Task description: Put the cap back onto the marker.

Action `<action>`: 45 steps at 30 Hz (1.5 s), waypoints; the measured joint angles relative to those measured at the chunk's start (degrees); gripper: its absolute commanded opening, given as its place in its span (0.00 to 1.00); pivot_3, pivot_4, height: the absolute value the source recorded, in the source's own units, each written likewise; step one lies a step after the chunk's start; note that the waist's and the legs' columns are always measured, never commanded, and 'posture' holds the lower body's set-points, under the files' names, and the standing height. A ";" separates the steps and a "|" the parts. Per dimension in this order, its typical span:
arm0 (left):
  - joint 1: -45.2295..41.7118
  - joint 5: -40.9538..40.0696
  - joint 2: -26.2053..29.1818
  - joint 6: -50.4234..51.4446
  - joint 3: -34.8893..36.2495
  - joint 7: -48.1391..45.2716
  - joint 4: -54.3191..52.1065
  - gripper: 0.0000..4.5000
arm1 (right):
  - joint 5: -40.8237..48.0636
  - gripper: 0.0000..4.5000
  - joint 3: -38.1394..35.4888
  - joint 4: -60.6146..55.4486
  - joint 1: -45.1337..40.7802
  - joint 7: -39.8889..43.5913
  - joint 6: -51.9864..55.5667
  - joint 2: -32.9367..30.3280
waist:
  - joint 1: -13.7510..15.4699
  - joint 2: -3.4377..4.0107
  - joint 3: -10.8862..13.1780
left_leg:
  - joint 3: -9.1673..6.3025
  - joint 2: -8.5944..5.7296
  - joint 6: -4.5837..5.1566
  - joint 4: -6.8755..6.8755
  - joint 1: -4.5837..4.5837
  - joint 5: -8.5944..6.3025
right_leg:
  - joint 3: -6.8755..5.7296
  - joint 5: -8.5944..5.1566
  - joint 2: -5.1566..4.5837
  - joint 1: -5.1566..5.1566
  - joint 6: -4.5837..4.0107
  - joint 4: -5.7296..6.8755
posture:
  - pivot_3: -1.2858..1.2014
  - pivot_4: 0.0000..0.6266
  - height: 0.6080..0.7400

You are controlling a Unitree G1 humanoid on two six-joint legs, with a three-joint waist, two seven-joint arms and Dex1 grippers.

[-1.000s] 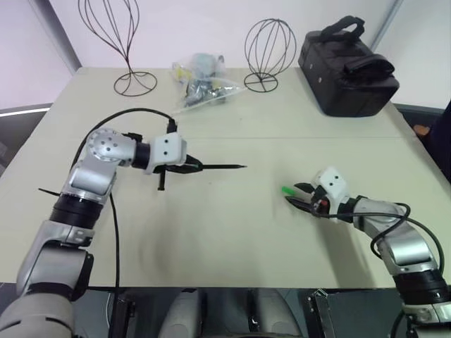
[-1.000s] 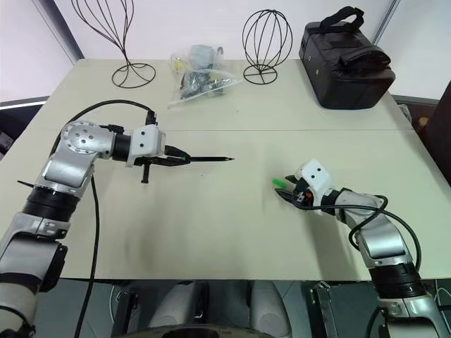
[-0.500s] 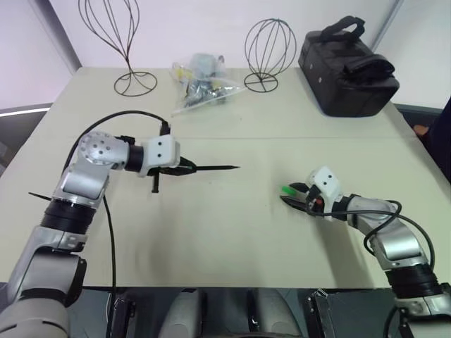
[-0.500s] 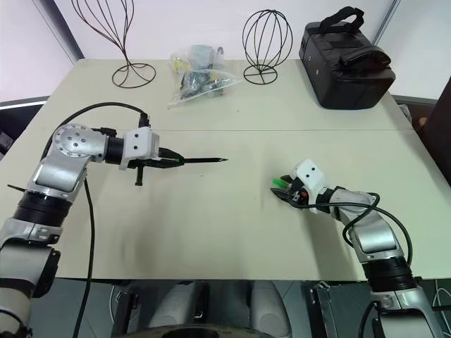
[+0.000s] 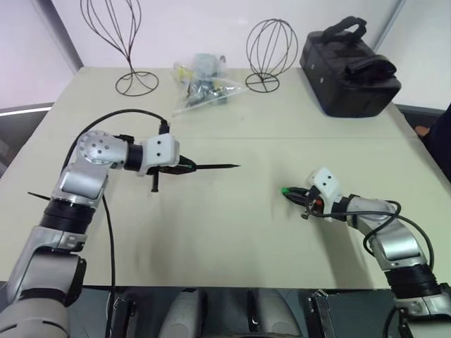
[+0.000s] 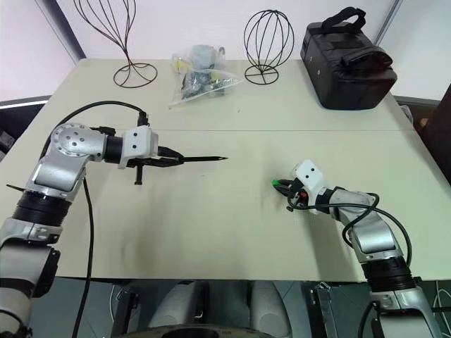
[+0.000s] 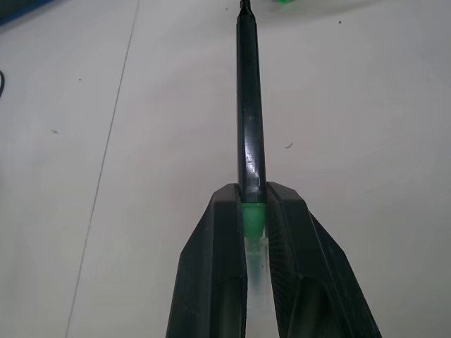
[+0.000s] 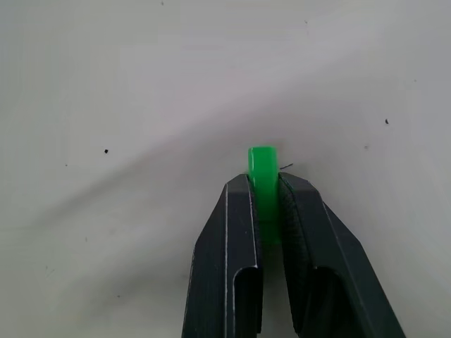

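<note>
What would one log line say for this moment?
left claw: shut on marker | right claw: shut on cap | capping: not yet

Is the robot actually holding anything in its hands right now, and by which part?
Yes. The left hand grips the marker at its green-banded back end, tip pointing away. The right hand pinches the green cap by its sides.

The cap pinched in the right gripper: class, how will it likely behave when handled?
The cap is a tiny smooth plastic cylinder, so probably light and stiff. Only its sides are pinched by the right gripper, so it could slip or twist. Being round, it would likely roll if dropped on the table.
</note>
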 measured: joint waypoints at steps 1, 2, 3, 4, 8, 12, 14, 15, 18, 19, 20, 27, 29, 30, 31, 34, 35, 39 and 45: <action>-0.17 0.15 -0.30 -1.13 -0.10 -0.10 0.86 0.00 | -1.24 0.01 0.13 -1.00 0.36 -0.48 -0.24 -0.79 | 0.00 0.00 0.00 | 0.00 0.00 0.00 0.00 0.00 0.00 | 0.00 0.00 0.00 0.00 0.00 -0.01 | 0.52 0.24 1.00; -0.53 0.44 -0.71 -2.47 -0.48 -0.20 2.00 0.00 | -2.83 0.01 0.33 -1.85 0.72 -1.14 -0.63 -1.83 | 0.03 0.00 0.00 | 0.01 -0.02 0.00 0.01 0.00 0.00 | 0.00 0.00 -0.01 0.00 0.00 -0.01 | 0.52 0.24 1.00; -1.10 0.83 -1.38 -4.05 -1.05 -0.30 3.40 0.00 | -4.71 0.01 0.93 -3.17 1.02 -1.77 -0.85 -3.26 | 0.05 0.00 0.00 | 0.01 -0.03 0.00 0.01 0.00 0.00 | 0.00 0.00 -0.02 0.00 0.00 0.00 | 0.52 0.24 1.00; -1.60 1.16 -2.16 -5.27 -1.54 -0.37 4.33 0.00 | -6.08 0.01 1.17 -4.50 1.12 -2.24 -0.91 -4.09 | -0.01 0.00 0.00 | 0.01 -0.04 0.00 0.01 0.00 0.00 | 0.00 0.00 0.00 0.00 0.00 -0.01 | 0.52 0.24 1.00; -2.61 1.48 -4.23 -8.25 -2.33 -0.54 6.13 0.00 | -8.51 0.01 1.79 -8.79 0.99 -2.86 -0.86 -5.22 | -0.33 0.00 0.00 | 0.02 -0.03 0.00 0.00 -0.01 0.00 | 0.01 0.00 0.06 -0.02 0.00 -0.01 | 0.52 0.24 1.00; -7.40 4.47 -8.33 -16.97 -4.88 0.10 14.16 0.00 | -12.11 0.01 3.21 -17.54 -1.41 -3.33 3.92 -7.17 | -0.18 0.03 0.02 | 0.02 -0.05 -0.01 0.01 -0.01 0.00 | 0.01 0.00 0.05 -0.03 0.00 0.02 | 0.52 0.24 1.00; -8.64 5.33 -9.43 -19.61 -5.89 0.38 17.13 0.00 | -13.05 0.01 3.71 -19.92 -1.95 -3.36 5.84 -7.39 | -0.12 0.03 0.02 | 0.02 -0.06 -0.01 0.00 -0.02 0.00 | 0.00 0.00 0.05 -0.04 0.00 0.00 | 0.52 0.24 1.00; -9.05 5.79 -9.70 -20.83 -6.14 0.53 18.29 0.00 | -13.53 0.01 3.95 -20.69 -2.01 -3.36 6.74 -7.43 | -0.11 0.03 0.02 | 0.02 -0.06 -0.01 0.01 -0.02 0.00 | 0.01 0.00 0.05 -0.04 0.00 0.00 | 0.52 0.24 1.00; -10.20 7.02 -10.95 -23.49 -6.66 1.45 21.44 0.00 | -14.29 0.01 4.32 -21.67 -2.09 -3.36 8.89 -7.46 | -0.09 0.03 0.02 | 0.03 -0.07 -0.01 0.01 -0.02 0.00 | 0.01 0.00 0.03 -0.04 0.00 0.00 | 0.52 0.24 1.00; -10.44 7.32 -11.39 -24.18 -6.75 1.62 21.96 0.00 | -14.46 0.01 4.49 -22.23 -2.30 -3.35 9.51 -7.46 | -0.09 0.03 0.02 | 0.03 -0.06 -0.01 0.01 -0.03 0.00 | 0.01 0.00 0.03 -0.04 0.00 0.00 | 0.52 0.24 1.00; -10.75 7.46 -11.78 -24.59 -6.79 1.72 22.46 0.00 | -14.61 0.01 4.49 -22.93 -2.47 -3.34 10.08 -7.47 | -0.10 0.03 0.02 | 0.03 -0.06 -0.01 0.01 -0.03 0.00 | 0.01 0.00 0.03 -0.04 0.00 0.00 | 0.52 0.24 1.00; -12.46 8.66 -12.44 -27.00 -6.82 2.40 25.37 0.00 | -15.10 0.01 5.31 -25.81 -3.08 -3.10 12.35 -7.62 | -0.20 0.03 0.02 | 0.02 -0.06 0.00 0.01 -0.03 0.00 | 0.00 0.00 0.06 -0.04 0.00 0.00 | 0.52 0.24 1.00; -12.68 8.70 -12.62 -27.49 -6.82 2.45 25.87 0.00 | -15.16 0.01 6.15 -26.30 -3.16 -2.97 13.01 -7.59 | -0.16 0.03 0.02 | 0.02 -0.06 0.00 0.01 -0.03 0.00 | 0.00 0.00 0.05 -0.04 0.00 0.00 | 0.52 0.24 1.00; -12.72 8.70 -12.74 -27.87 -6.82 2.46 26.04 0.00 | -15.16 0.01 6.40 -26.53 -3.21 -2.82 13.25 -7.58 | -0.15 0.03 0.02 | 0.02 -0.06 0.00 0.01 -0.03 0.00 | 0.00 0.00 0.05 -0.04 0.00 0.00 | 0.52 0.24 1.00; -12.78 8.72 -12.87 -28.12 -6.82 2.47 26.30 0.00 | -15.15 0.01 6.63 -26.84 -3.30 -2.70 13.61 -7.57 | -0.14 0.03 0.02 | 0.02 -0.06 0.00 0.01 -0.03 0.00 | 0.00 0.00 0.04 -0.04 0.00 0.00 | 0.52 0.24 1.00; -13.01 8.92 -13.01 -28.94 -6.82 2.57 27.32 0.00 | -15.04 0.01 7.11 -27.87 -3.94 -2.29 14.52 -7.46 | -0.16 0.03 0.02 | 0.02 -0.06 0.00 0.01 -0.03 0.00 | 0.00 0.00 0.05 -0.04 0.00 0.00 | 0.52 0.24 1.00; -13.10 9.01 -13.09 -29.10 -6.82 2.57 27.43 0.00 | -14.99 0.01 7.20 -28.11 -4.24 -2.20 14.76 -7.42 | -0.17 0.03 0.02 | 0.02 -0.06 0.00 0.01 -0.03 0.00 | 0.00 0.00 0.05 -0.04 0.00 0.00 | 0.52 0.24 1.00; -13.34 9.10 -13.22 -29.18 -6.82 2.57 27.50 0.00 | -14.61 0.01 7.31 -28.73 -4.55 -2.11 15.58 -7.41 | -0.15 0.03 0.02 | 0.02 -0.06 0.00 0.01 -0.03 0.00 | 0.00 0.00 0.05 -0.04 0.00 0.00 | 0.52 0.24 1.00; -13.34 9.15 -13.37 -29.19 -6.82 2.61 27.51 0.00 | -14.06 0.01 7.59 -29.46 -5.53 -1.97 16.61 -7.38 | -0.16 0.03 0.02 | 0.02 -0.06 0.00 0.01 -0.03 0.00 | 0.00 0.00 0.05 -0.04 0.00 0.00 | 0.52 0.24 1.00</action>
